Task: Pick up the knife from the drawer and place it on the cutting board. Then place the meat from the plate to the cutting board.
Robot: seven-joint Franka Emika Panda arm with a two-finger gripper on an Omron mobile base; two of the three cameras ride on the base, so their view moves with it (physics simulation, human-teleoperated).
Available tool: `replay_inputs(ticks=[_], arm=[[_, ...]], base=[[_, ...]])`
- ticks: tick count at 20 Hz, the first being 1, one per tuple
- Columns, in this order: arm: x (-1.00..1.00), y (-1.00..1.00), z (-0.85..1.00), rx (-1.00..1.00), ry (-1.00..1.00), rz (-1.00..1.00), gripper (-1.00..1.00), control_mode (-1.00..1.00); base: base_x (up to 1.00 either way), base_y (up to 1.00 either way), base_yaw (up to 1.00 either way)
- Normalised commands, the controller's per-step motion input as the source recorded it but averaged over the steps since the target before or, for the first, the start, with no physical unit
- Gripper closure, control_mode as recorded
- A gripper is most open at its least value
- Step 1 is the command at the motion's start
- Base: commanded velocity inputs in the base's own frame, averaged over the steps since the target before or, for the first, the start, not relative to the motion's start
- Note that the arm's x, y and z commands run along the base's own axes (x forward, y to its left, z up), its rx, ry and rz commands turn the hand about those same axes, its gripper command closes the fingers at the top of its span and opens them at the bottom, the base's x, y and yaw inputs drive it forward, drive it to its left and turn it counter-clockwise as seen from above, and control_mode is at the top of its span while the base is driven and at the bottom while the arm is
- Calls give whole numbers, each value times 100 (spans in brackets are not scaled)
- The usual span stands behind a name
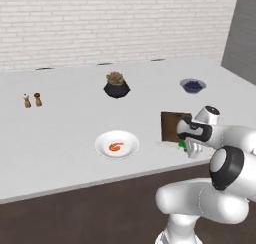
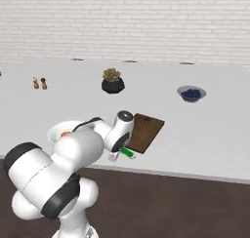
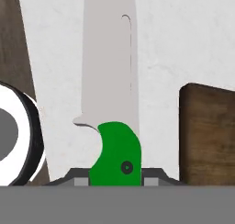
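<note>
Left base view: the gripper [image 1: 188, 149] hangs at the counter's front edge, just beside the cutting board [image 1: 174, 125]; meat [image 1: 116, 147] lies on the plate [image 1: 128, 150]. Right base view: green handle beside the board. Hand view: jaws clamp the knife [image 3: 112, 103] (handle only).

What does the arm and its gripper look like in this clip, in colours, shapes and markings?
The arm is glossy white, built of rounded, bulbous segments with dark grey to black bands and round caps at the joints. The gripper has a dark body with white casing; its small dark finger tips are blunt and angular. No cables or lettering can be made out.
</note>
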Motion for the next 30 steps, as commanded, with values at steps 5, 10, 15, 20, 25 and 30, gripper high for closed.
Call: replay_inputs(ticks=[5,10,15,20,25,30], arm=[[0,0,0,0,0,0,100,100],[0,0,0,0,0,0,100,100],[0,0,0,0,0,0,100,100],[0,0,0,0,0,0,100,100],[-15,-10,-4,0,-3,-2,100,-100],[5,-65,1,-2,-15,-4,100,-100]], base=[[3,4,38],[6,2,4],[41,1,0],[86,0,0],[6,0,0],[0,0,0]])
